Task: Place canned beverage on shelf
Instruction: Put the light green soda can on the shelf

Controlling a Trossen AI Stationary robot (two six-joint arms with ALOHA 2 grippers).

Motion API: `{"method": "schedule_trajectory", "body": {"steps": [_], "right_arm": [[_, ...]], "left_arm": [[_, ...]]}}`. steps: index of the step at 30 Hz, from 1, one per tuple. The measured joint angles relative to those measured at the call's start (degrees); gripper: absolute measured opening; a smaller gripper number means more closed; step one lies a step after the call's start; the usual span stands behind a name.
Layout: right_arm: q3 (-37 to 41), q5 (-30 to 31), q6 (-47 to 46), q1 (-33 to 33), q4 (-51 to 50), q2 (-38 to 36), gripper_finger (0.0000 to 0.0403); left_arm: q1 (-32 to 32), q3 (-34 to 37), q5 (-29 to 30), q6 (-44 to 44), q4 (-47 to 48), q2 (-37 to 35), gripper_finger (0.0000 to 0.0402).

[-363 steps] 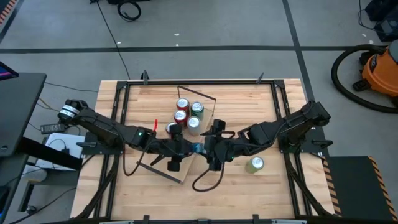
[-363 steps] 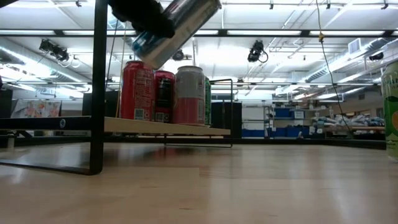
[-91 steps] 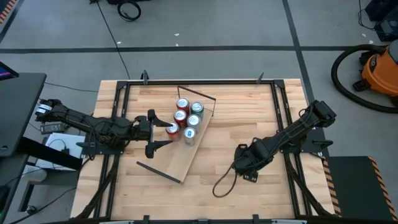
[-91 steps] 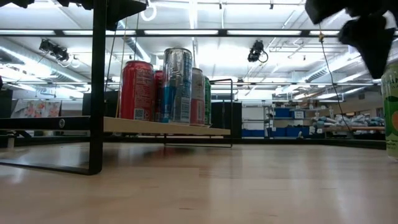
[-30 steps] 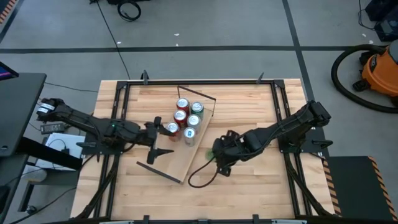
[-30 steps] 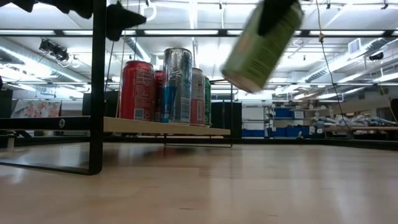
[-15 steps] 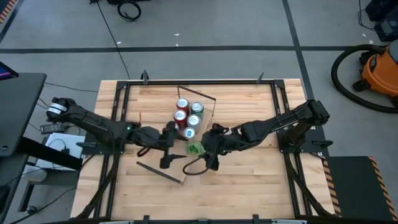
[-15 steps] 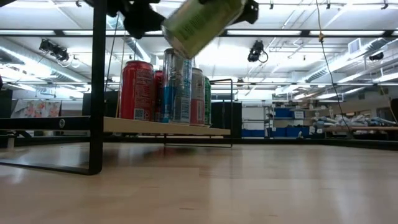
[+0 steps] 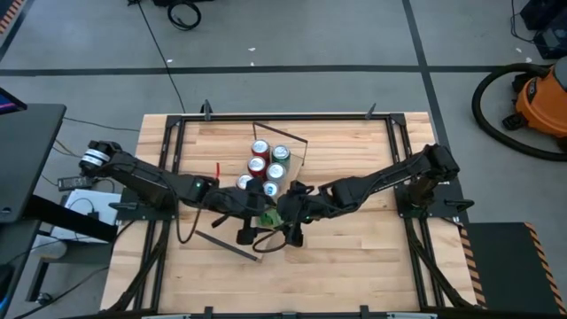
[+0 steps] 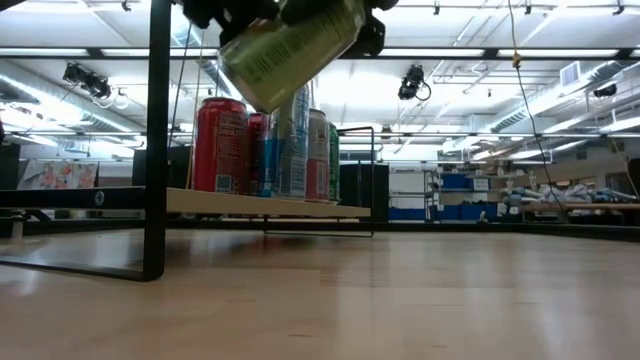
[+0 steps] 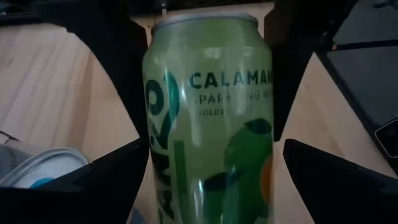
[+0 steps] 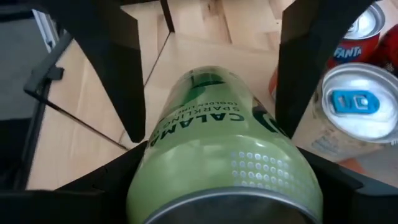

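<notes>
Six cans [image 9: 264, 168] already stand on the shelf [image 9: 252, 229]; green can [image 10: 290, 45] isn't placed yet, hanging tilted in the air above the shelf's near end. Right gripper [image 9: 285, 213] is clamped on it (top end), arm stretched in low from the right. Left gripper [image 9: 257, 215] meets it from the left w/ fingers spread either side of the can, not visibly pinching.

An orange shop vacuum [image 9: 542, 99] with a black hose stands on the grey floor right of the table. A coiled black cable [image 9: 184, 12] lies beyond the table's far edge.
</notes>
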State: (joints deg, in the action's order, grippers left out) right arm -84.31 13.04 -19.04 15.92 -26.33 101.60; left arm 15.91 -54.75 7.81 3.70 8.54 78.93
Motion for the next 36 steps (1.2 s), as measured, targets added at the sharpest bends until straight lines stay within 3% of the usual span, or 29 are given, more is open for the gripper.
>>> {"method": "schedule_trajectory", "body": {"steps": [10, 18, 26, 36], "right_arm": [[-0.09, 1.98, 4.01, 0.00, 2.61, -0.06, 0.0321], [-0.11, 1.90, 6.00, -0.20, 4.66, -0.11, 0.0329], [-0.13, 1.24, 3.97, -0.03, 3.95, -1.77, 0.0366], [-0.06, 5.13, 2.04, 3.25, -1.28, -3.96, 0.0372]], "left_arm": [[-0.32, -0.41, -0.02, 3.79, 7.11, 0.62, 0.0381], [-0.31, -0.41, -0.06, 3.68, 7.71, 0.60, 0.0297], [0.52, 1.16, 2.38, 2.52, 8.03, 0.55, 0.0297], [2.84, 10.20, 5.44, 3.07, -2.28, -4.65, 0.0297]]}}
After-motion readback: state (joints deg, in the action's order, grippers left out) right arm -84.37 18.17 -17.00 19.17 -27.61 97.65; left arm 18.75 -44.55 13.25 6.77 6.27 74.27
